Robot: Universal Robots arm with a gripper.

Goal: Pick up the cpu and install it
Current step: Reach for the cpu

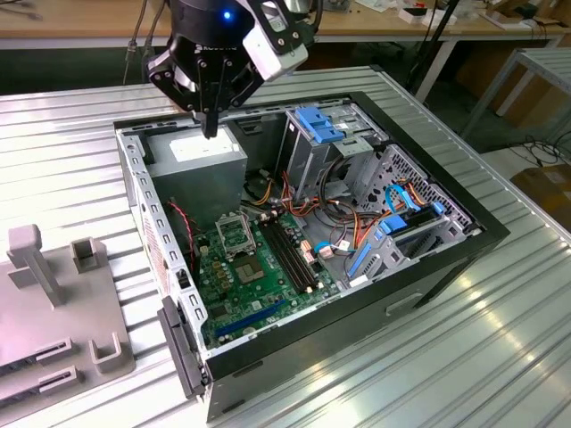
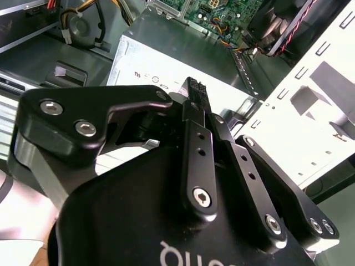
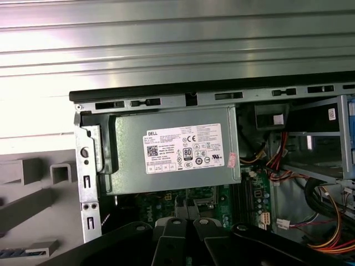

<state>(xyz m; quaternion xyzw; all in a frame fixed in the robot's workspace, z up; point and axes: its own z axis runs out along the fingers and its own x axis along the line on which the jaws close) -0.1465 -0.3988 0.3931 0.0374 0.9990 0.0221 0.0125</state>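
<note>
The jaws were seen pressed narrowly together, with nothing noticed between them; in the second wrist view the black fingers (image 2: 197, 145) were shown lying side by side. The gripper (image 1: 211, 127) was pointed downward above the grey power supply (image 1: 198, 168), which was mounted inside the open computer case (image 1: 464, 254). The cpu (image 1: 252, 271), as far as could be judged from the exterior view, was the small grey square lying flat on the green motherboard (image 1: 227, 299), just beside the hollow socket frame (image 1: 234, 234) and well apart from the gripper.
</note>
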